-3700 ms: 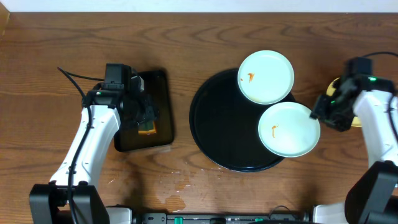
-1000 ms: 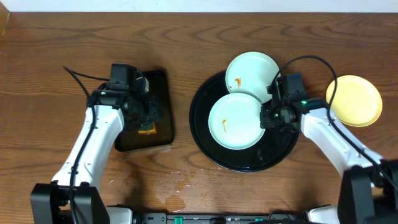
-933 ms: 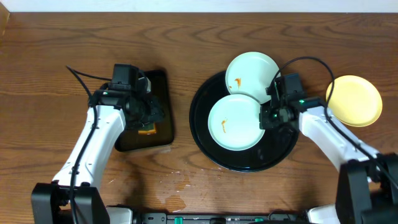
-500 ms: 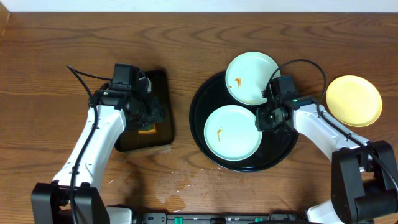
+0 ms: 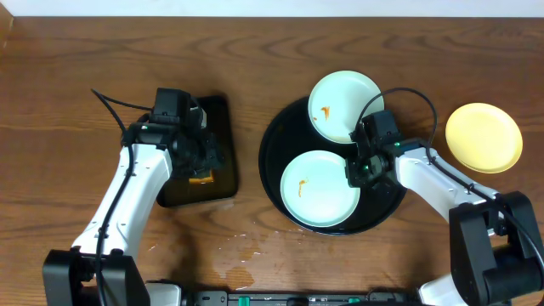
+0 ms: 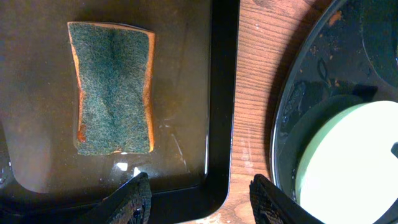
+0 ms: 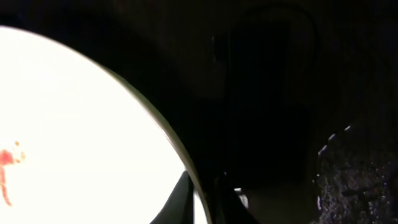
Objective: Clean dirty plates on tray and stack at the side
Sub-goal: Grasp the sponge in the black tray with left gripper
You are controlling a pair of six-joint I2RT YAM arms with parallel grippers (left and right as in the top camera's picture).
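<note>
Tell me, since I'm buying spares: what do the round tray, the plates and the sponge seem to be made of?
Round tray: probably glossy black plastic or lacquer; it mirrors the plates. Front mint plate, rear mint plate, yellow plate: smooth melamine or glazed ceramic, thin rims; cannot tell which. Sponge: orange foam under a matte dark green fibrous scouring layer.

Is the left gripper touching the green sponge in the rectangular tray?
Apart. The left wrist view shows the sponge lying flat in the rectangular tray, with bare tray between it and both fingertips of the open left gripper.
</note>
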